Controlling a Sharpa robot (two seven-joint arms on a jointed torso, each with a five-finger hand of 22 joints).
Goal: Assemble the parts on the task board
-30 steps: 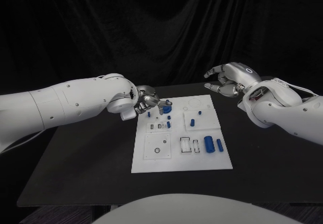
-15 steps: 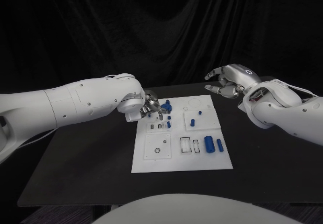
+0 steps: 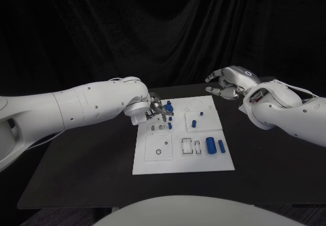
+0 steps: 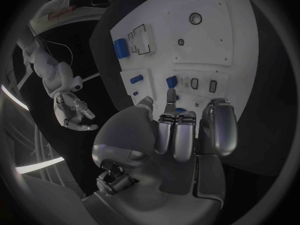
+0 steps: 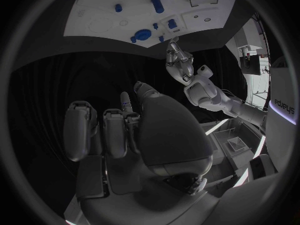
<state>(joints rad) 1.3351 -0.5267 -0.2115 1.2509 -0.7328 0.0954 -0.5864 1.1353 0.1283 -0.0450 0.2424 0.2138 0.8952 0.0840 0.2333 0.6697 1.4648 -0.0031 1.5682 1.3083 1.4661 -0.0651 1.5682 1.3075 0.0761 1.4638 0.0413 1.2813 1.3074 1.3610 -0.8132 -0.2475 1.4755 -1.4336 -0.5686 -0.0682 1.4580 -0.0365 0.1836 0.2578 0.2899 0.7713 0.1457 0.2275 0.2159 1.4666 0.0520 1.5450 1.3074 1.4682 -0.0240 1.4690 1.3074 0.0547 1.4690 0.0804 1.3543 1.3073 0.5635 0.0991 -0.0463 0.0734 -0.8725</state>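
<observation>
The white task board [image 3: 212,161] lies in the middle of the black table, with several blue parts on its far half and right side. My left hand [image 3: 155,111] hangs low over the board's far left corner, right beside a round blue part [image 3: 168,109]. In the left wrist view its fingers [image 4: 177,132] curl down onto the board [image 4: 212,50], and a bit of blue [image 4: 180,110] peeks out behind them; whether it is held is unclear. My right hand [image 3: 227,83] is raised beyond the board's far right corner, fingers apart and half curled [image 5: 103,127], holding nothing.
A large blue cylinder [image 3: 211,144] and a thinner one [image 3: 221,146] lie at the board's right side, beside two rectangular slots [image 3: 191,146]. A small black ring [image 3: 158,151] sits on the near left panel. Black table surrounds the board.
My left arm has swung further in over the board, bringing the hand rightward and closer to the round blue part. The right hand has barely moved.
</observation>
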